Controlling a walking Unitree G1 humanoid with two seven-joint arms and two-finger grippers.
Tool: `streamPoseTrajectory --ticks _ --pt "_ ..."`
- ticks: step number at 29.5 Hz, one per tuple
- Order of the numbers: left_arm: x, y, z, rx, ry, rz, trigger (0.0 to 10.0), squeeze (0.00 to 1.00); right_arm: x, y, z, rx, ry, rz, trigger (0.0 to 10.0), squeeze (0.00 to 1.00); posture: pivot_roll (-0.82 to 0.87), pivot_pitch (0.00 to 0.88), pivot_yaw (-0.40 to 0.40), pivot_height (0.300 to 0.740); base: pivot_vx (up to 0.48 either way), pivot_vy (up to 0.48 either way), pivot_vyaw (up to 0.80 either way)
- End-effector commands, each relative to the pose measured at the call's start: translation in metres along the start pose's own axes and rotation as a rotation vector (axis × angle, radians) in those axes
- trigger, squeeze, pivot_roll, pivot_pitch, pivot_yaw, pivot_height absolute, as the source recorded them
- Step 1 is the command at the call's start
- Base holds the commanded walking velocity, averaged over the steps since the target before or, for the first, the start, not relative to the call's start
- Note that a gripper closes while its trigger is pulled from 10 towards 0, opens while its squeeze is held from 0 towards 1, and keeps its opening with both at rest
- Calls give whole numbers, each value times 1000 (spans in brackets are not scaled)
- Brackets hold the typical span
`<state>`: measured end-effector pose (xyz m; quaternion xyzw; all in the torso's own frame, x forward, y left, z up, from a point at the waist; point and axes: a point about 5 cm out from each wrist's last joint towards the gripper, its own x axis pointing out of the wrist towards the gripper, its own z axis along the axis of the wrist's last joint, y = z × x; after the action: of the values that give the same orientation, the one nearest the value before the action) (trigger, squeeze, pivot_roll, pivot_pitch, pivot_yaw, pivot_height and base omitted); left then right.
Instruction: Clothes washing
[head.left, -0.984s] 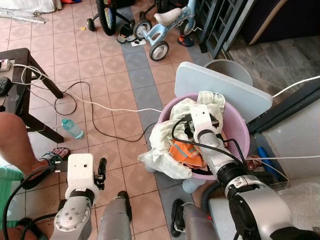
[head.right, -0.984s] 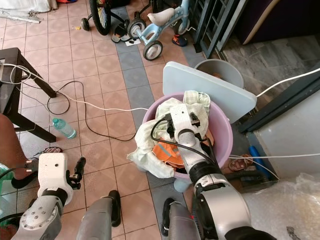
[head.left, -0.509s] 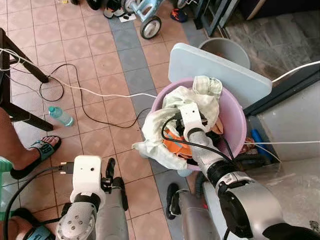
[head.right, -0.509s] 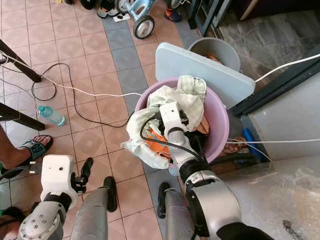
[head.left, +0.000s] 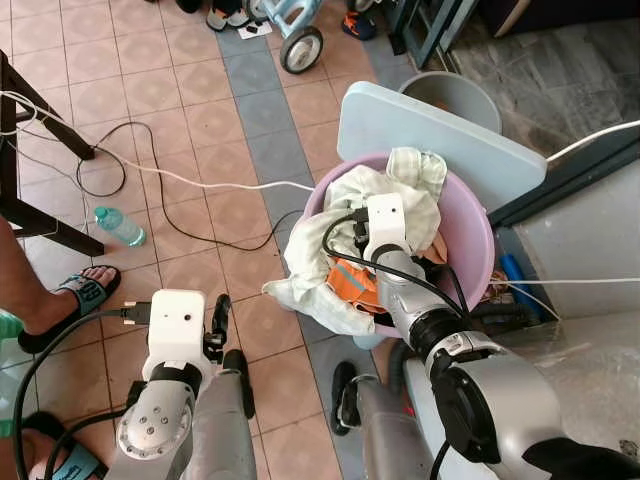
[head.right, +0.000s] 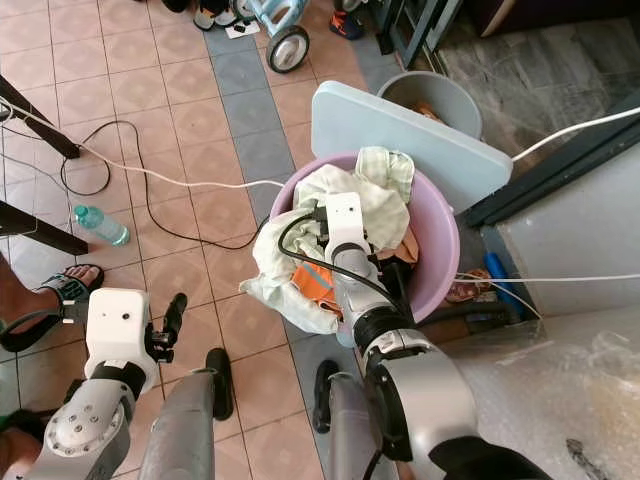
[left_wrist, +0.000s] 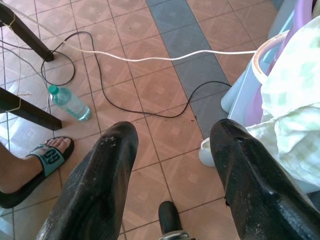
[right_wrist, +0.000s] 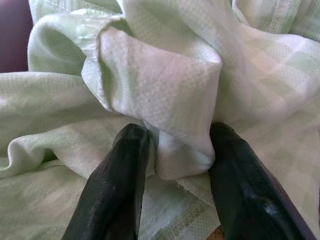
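Observation:
A purple basin (head.left: 478, 215) sits on a pale blue legged stand above the tiled floor, heaped with laundry. A pale green checked cloth (head.left: 345, 190) lies on top and spills over the near rim, with an orange garment (head.left: 352, 283) under it. My right gripper (right_wrist: 177, 137) reaches into the heap, and its two black fingers (right_wrist: 120, 170) are open around a raised fold of the checked cloth (right_wrist: 165, 85). My left gripper (left_wrist: 175, 137) hangs open and empty low over the tiles, to the left of the basin.
A pale blue board (head.left: 430, 135) leans over the basin's far rim, with a grey bucket (head.left: 462, 97) behind it. Cables (head.left: 200, 185) and a water bottle (head.left: 120, 226) lie on the floor at left. A person's sandalled foot (head.left: 70, 305) and a dark table leg (head.left: 40, 230) stand nearby.
The whole picture has shifted because the camera moved closer and tilted down. My right gripper stays in the laundry on the checked cloth. The left arm still hangs idle.

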<state>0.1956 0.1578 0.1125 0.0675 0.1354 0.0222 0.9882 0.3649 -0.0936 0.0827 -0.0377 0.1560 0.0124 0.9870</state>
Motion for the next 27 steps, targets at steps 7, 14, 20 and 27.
streamPoseTrajectory --ticks 7,14,20,27 --pt "5 6 -8 15 22 24 10000 0 -3 -11 -24 139 126 -57 0 0 199 362 -112 740 0 0 0" --pt "8 7 -9 11 17 38 10000 0 -1 -13 -19 220 122 -57 0 0 200 352 -119 740 0 0 0" --pt "13 6 -7 6 2 46 10000 0 1 -13 -11 276 100 -29 0 0 201 332 -122 740 0 0 0" --pt "28 8 -1 11 -31 47 10000 0 5 -14 10 363 22 54 0 0 190 279 -112 740 0 0 0"
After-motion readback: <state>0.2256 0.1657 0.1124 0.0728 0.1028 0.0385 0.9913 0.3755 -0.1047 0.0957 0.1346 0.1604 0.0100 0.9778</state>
